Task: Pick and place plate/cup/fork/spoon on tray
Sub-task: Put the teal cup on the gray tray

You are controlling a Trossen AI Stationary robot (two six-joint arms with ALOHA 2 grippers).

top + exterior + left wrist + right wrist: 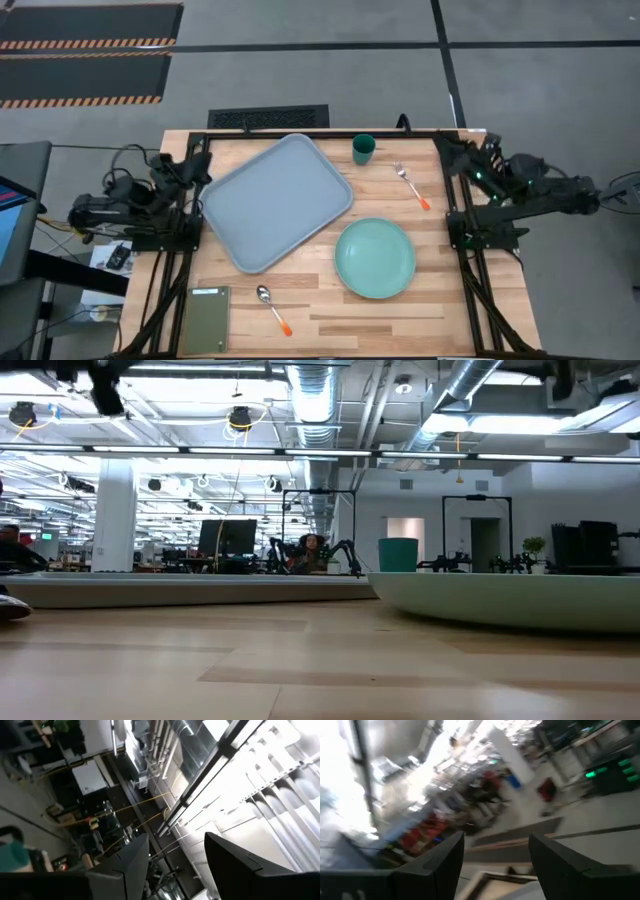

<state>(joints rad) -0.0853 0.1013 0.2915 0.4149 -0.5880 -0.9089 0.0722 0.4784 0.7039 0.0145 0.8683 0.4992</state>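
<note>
1. tray (275, 200) lies tilted at centre-left of the high view, bare.
2. plate (375, 258) sits lower right; cup (363, 148) and fork (411, 185) above it; spoon (272, 305) lower centre.
3. left gripper (175, 865) and right gripper (495, 860), folded at the table's sides, both spread, holding nothing.

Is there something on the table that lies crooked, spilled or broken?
Only the tray stands out: it lies turned at an angle to the table edges. The plate, cup, fork and spoon look intact, and nothing is spilled.
</note>
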